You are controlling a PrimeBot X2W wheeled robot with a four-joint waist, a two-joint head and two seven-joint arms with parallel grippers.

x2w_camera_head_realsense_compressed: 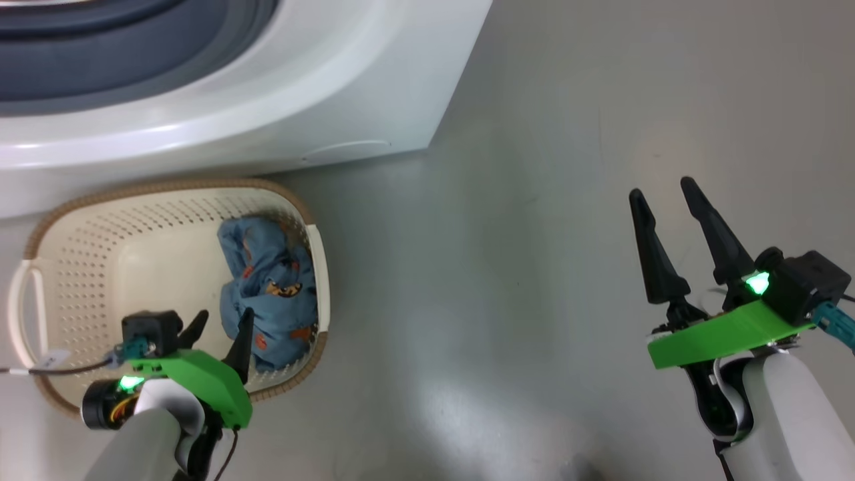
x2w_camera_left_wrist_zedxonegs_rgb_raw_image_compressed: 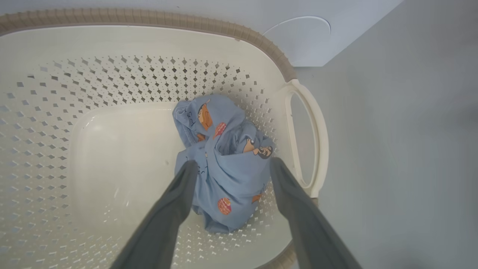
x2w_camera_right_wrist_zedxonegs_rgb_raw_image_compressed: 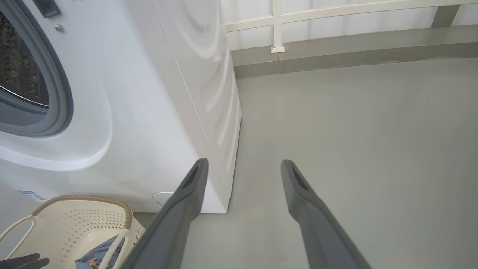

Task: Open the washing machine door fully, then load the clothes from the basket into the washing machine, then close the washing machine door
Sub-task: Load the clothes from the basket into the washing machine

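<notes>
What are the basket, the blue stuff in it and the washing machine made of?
The basket looks like smooth cream plastic: stiff walls with neat punched holes; its brown rim seems moulded to look woven. The clothes look like soft thin cloth, crumpled into folds. The washing machine has a glossy white shell with shiny reflections, maybe painted metal or plastic; I can't tell which.

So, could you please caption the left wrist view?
Open left gripper hovers above the bundled blue clothes in the cream basket.
</notes>
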